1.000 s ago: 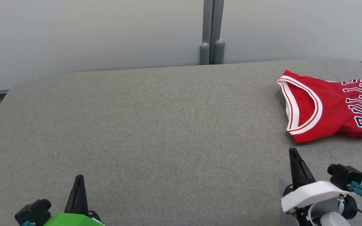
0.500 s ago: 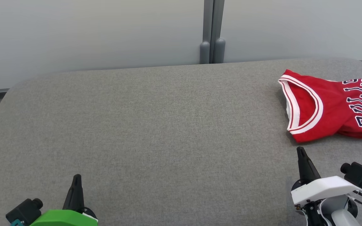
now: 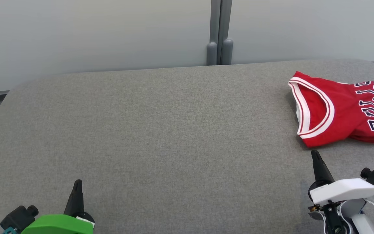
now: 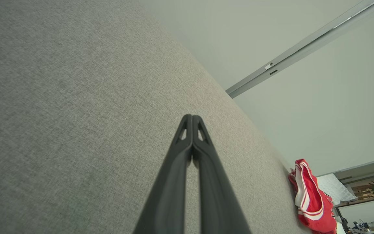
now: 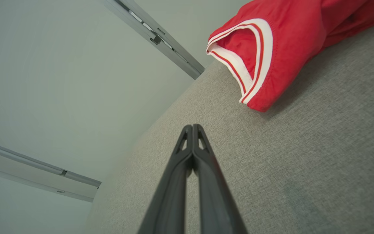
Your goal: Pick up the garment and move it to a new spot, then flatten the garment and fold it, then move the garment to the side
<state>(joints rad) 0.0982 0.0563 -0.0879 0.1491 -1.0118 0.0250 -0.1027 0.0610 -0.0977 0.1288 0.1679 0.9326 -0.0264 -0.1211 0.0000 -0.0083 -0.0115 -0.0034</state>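
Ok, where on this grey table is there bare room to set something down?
The grey fabric-covered table is bare from its left edge across the middle, between the left gripper and the wall. Crowded: far right, where the red-and-white basketball jersey lies beyond the right gripper.

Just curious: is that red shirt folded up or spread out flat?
Folded: the red jersey lies doubled over in a compact bundle, not spread flat.

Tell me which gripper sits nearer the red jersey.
The right gripper, white-cased, with its shut tips just short of the near edge of the red jersey. The left gripper, green-cased, sits far across the grey table.
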